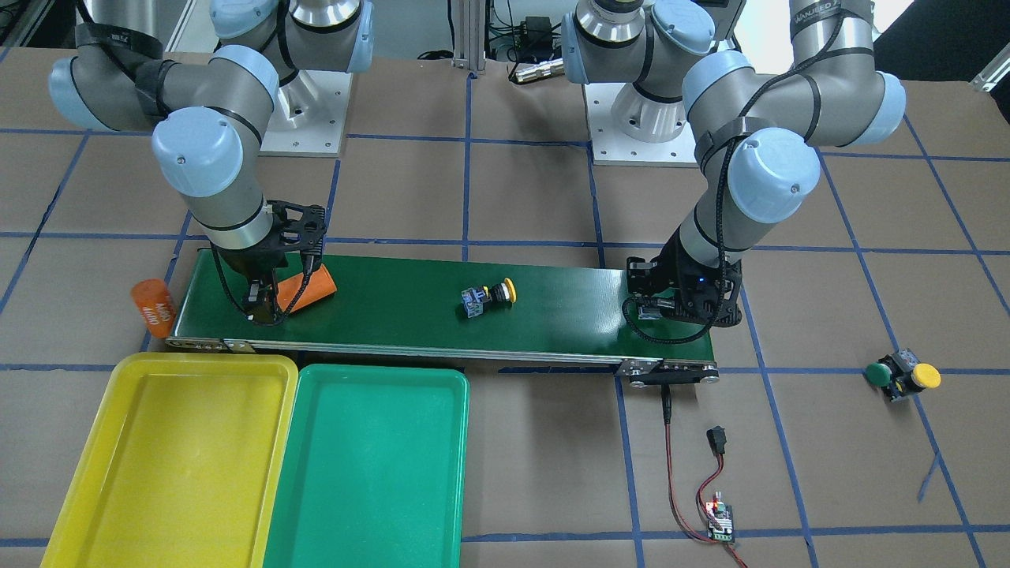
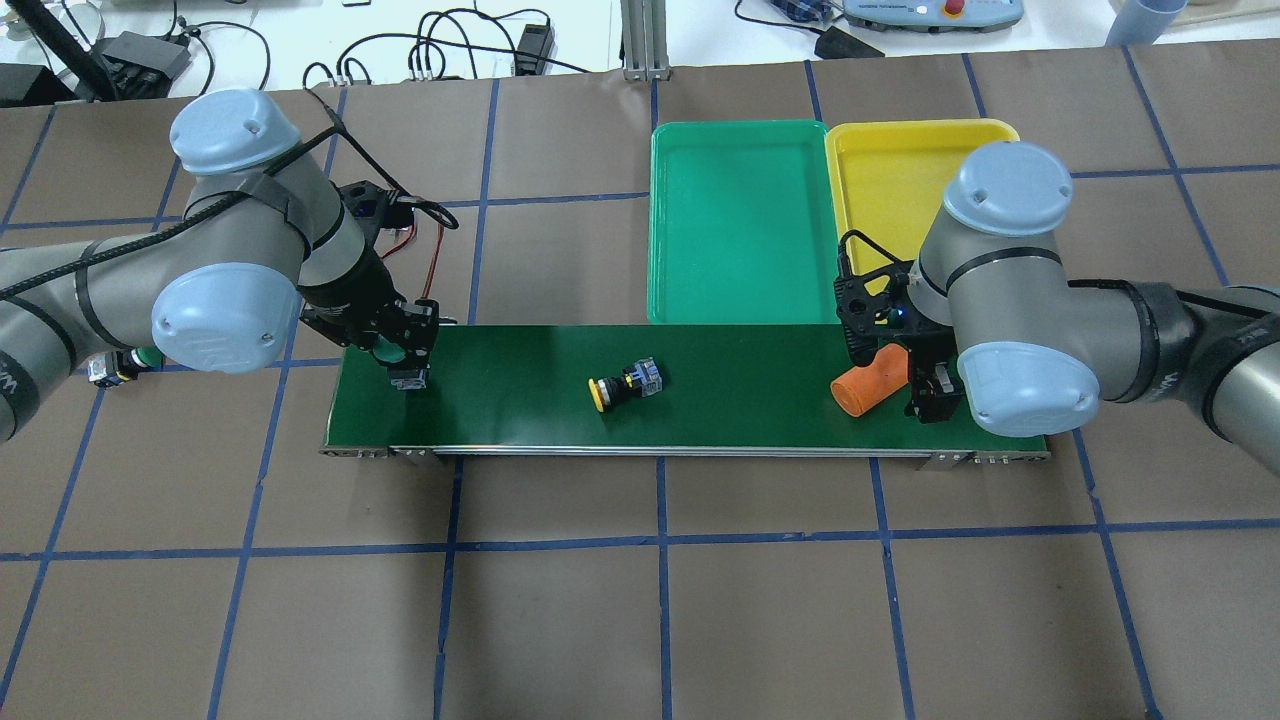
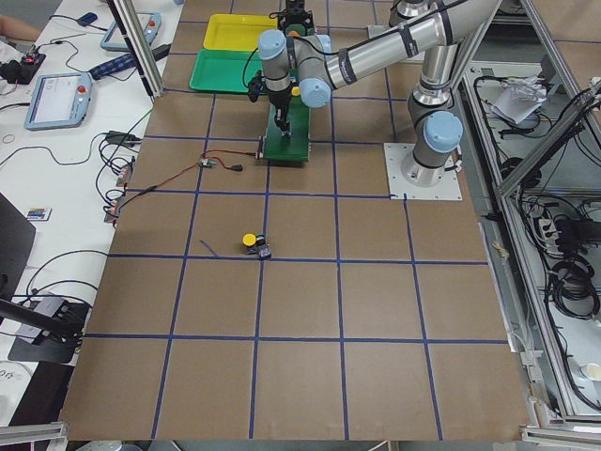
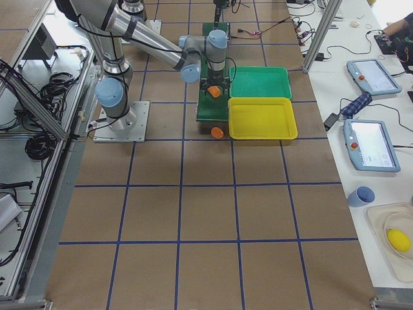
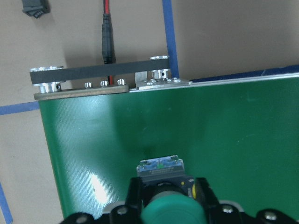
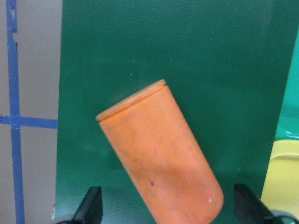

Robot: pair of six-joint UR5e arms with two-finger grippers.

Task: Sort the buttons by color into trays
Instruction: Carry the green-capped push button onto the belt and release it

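My left gripper (image 2: 405,372) is shut on a green-capped button (image 5: 161,186) and holds it just above the green conveyor belt (image 1: 410,323) at its end. A yellow-capped button (image 1: 489,297) lies on its side at mid-belt. Another green button and a yellow button (image 1: 899,375) lie together on the table beyond my left arm. My right gripper (image 2: 925,390) is open over an orange cylinder (image 6: 159,163), one finger on each side, not touching it. The yellow tray (image 1: 173,465) and green tray (image 1: 371,473) lie side by side beyond the belt, with nothing in them.
A second orange cylinder (image 1: 154,308) stands on the table just off the belt's end near my right arm. A small controller board (image 1: 720,521) with red and black wires lies past the belt's other end.
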